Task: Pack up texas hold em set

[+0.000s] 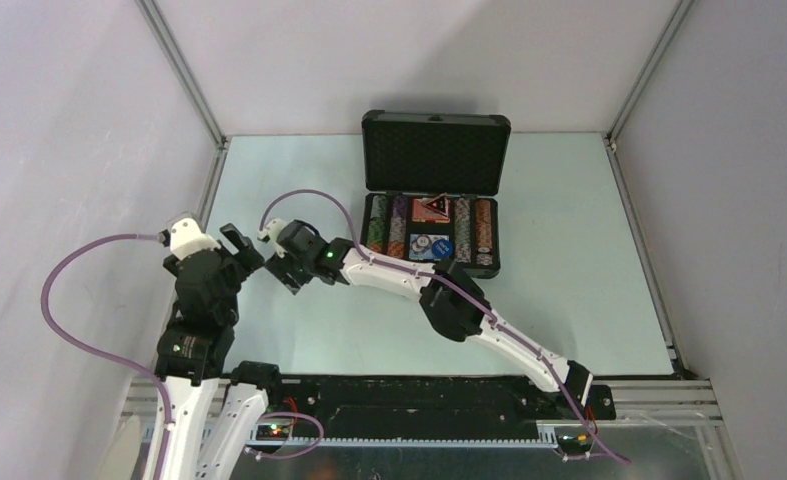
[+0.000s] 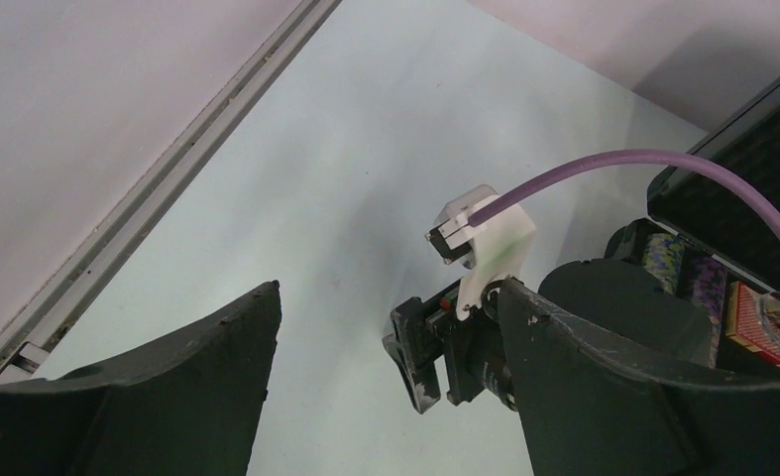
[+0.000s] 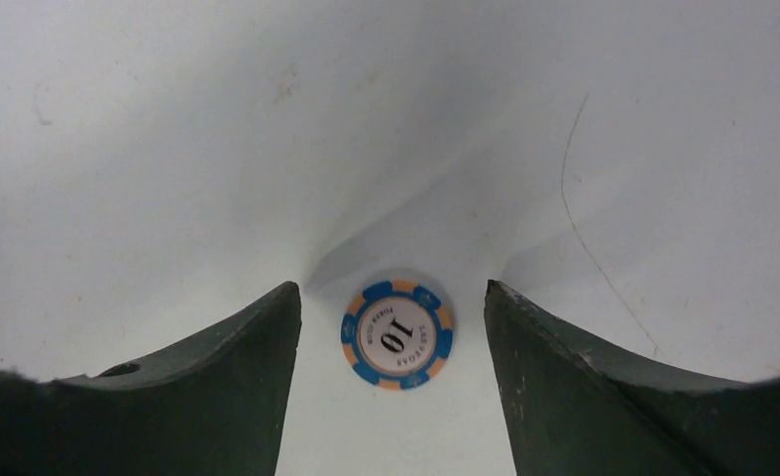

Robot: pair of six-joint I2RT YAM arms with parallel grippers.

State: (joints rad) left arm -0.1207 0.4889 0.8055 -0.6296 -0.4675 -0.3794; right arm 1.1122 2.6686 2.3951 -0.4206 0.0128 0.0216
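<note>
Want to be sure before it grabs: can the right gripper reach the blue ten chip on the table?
Probably yes. The right gripper is open, and the blue chip lies flat on the table between its jaws with nothing in the way. Pinching it flat may be fiddly.

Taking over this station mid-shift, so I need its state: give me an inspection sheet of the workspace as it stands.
Surface: pale green table, faint scratches.
Job's things: black briefcase open at the far side, lid upright; chip rows and card deck inside; one blue-and-orange chip marked 10 lies flat on the table.
Clutter: nothing seen.
Grippers: right gripper open, fingers either side of the chip, not touching it; left gripper open, empty.
Cables: purple cable loops off the left arm, another off the right.
Surroundings: pale walls, metal frame rails.
</note>
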